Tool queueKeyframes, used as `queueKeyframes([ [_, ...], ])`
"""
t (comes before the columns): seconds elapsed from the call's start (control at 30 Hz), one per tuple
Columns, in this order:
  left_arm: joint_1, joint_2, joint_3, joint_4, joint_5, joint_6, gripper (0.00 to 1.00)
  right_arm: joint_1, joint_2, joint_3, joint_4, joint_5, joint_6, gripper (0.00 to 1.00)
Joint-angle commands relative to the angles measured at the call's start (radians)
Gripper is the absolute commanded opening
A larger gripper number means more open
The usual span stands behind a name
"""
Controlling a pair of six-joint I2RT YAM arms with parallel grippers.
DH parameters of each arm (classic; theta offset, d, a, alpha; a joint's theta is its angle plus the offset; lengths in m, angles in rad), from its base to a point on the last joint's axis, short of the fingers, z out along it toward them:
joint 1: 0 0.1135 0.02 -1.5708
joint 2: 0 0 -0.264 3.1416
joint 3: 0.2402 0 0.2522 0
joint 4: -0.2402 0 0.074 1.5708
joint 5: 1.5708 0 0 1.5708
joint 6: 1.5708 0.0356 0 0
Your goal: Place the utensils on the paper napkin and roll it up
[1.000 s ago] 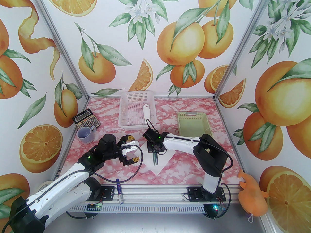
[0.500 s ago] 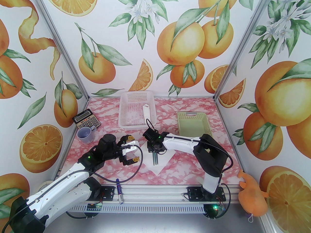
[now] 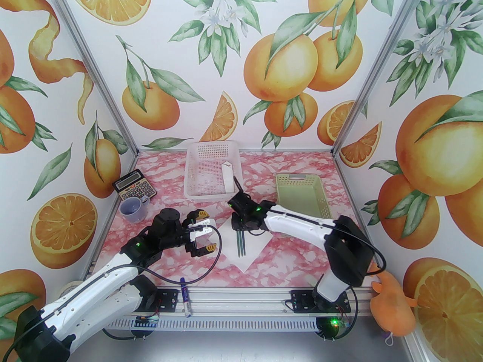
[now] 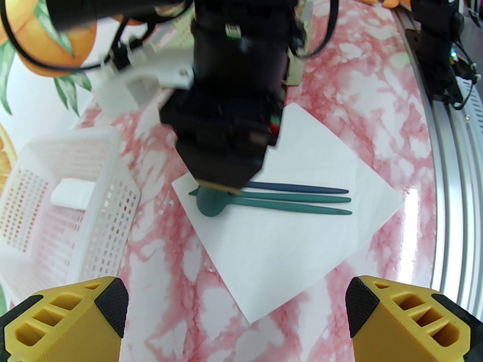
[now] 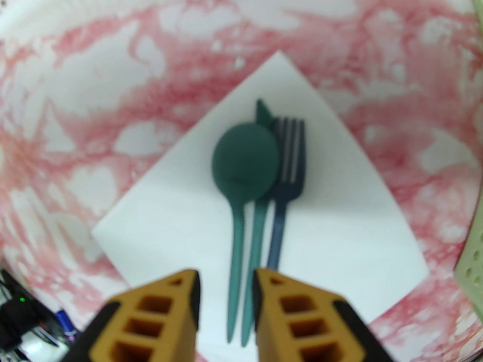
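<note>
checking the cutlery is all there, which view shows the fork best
The right wrist view: the fork lies on the paper napkin with its tines clear, if slightly blurred. The left wrist view shows its handle while the right arm covers its head. In the top external view it is a thin dark line.

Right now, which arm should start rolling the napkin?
Left, probably. The left tool is wide open with the paper napkin's free corner right in front; the right tool hangs over the utensils, jaws slightly apart.

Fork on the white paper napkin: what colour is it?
The slim plastic fork is dark navy blue; clearest in the right wrist view.
</note>
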Motion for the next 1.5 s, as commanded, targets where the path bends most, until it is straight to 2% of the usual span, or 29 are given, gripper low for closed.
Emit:
queueKeyframes([
  [0.0,-0.002,-0.022,-0.018,0.016,0.019,0.014,1.00,-0.061,-0.098,-0.046,-0.025,0.031,-0.035,0.32],
  [0.17,-0.004,-0.030,-0.025,0.033,0.000,0.011,1.00,-0.154,-0.218,-0.108,-0.034,0.034,-0.065,0.36],
  [0.43,-0.015,-0.069,-0.035,0.028,-0.063,0.029,1.00,-0.312,-0.392,-0.197,-0.020,-0.008,-0.118,0.50],
  [0.6,-0.023,-0.086,-0.037,0.028,-0.086,0.032,1.00,-0.370,-0.434,-0.217,-0.020,-0.027,-0.145,0.55],
  [0.67,-0.039,-0.070,-0.024,0.016,-0.124,0.032,1.00,-0.446,-0.471,-0.226,-0.028,-0.056,-0.183,0.61],
  [0.83,-0.067,-0.064,0.003,-0.009,-0.168,0.034,1.00,-0.508,-0.492,-0.236,-0.021,-0.081,-0.218,0.68],
  [1.17,-0.183,-0.039,0.057,-0.082,-0.262,0.034,0.98,-0.662,-0.548,-0.306,0.038,-0.188,-0.248,0.88],
  [1.33,-0.275,-0.006,0.067,-0.083,-0.329,0.038,0.97,-0.722,-0.573,-0.339,0.061,-0.230,-0.256,0.98],
  [1.47,-0.360,0.018,0.066,-0.070,-0.401,0.054,0.97,-0.754,-0.581,-0.360,0.079,-0.269,-0.262,1.00],
])
